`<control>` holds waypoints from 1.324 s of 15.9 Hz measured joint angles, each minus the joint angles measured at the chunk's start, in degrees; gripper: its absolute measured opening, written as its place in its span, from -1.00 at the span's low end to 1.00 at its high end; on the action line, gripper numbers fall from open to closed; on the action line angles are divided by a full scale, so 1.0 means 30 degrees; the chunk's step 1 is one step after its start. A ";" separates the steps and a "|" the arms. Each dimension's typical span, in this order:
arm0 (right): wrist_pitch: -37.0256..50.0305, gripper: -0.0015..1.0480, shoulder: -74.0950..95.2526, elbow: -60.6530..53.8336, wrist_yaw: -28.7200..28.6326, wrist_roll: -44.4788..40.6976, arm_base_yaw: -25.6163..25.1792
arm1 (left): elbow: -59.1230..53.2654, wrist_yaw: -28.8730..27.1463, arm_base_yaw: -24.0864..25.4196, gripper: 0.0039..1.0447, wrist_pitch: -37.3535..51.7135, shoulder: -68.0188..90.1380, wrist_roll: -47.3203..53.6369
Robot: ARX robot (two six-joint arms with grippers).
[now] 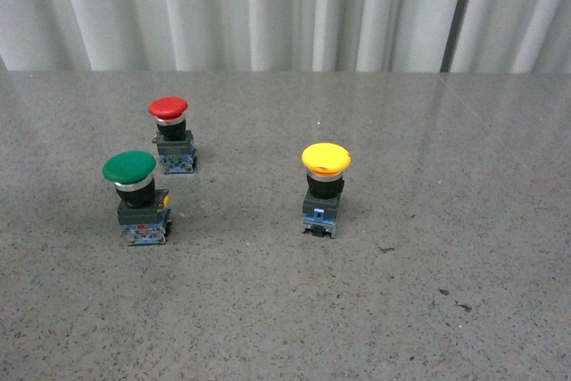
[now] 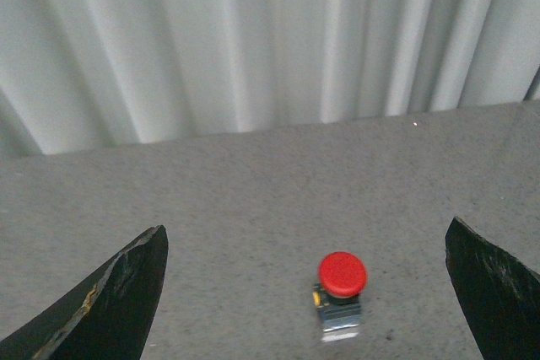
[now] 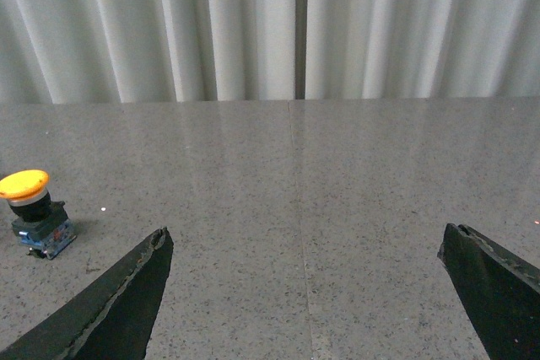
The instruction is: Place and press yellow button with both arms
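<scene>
Plainly glossy yellow button (image 1: pixel 326 160), blue base; left jaws, right jaws spread.

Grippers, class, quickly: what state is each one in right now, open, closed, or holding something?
Left gripper: open, holding nothing.
Right gripper: open, holding nothing.

Upright yellow button (image 1: pixel 326 160) on table (image 1: pixel 428 310), right of green button (image 1: pixel 130 169), red button (image 1: pixel 169 109).

I see green-capped pushbutton (image 1: pixel 134 186) upright on grey speckled table (image 1: pixel 428 310), red-capped pushbutton (image 1: pixel 171 131) near behind it, also upright. White pleated curtain (image 1: pixel 268 6) along table's far edge.
</scene>
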 joint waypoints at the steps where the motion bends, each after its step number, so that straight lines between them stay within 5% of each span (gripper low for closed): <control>1: 0.0000 0.87 0.0000 0.0000 0.0000 -0.0007 0.0000 | -0.1005 0.0561 0.0991 0.88 -0.0313 -0.1989 0.0772; 3: 0.0000 0.87 0.0000 0.0000 -0.0007 0.0000 0.0000 | -0.3803 0.1341 0.3089 0.77 -0.0342 -0.6652 0.1566; 6: 0.0007 0.87 0.0000 0.0000 -0.0007 0.0000 0.0000 | -1.0222 0.1479 0.2951 0.01 0.2943 -1.0724 -0.0503; 9: 0.0000 0.87 0.0000 0.0000 0.0007 0.0000 0.0000 | -1.1912 0.2798 0.4896 -0.62 0.2550 -1.1890 -0.0867; 11: 0.0007 0.87 0.0000 0.0000 0.0000 0.0000 0.0000 | -1.2386 0.3118 0.4714 -0.97 0.2368 -1.3304 -0.0911; 21: 0.0000 0.87 0.0000 0.0000 0.0000 -0.0007 0.0000 | -1.4418 0.3104 0.4728 -0.97 0.0401 -1.7333 -0.0925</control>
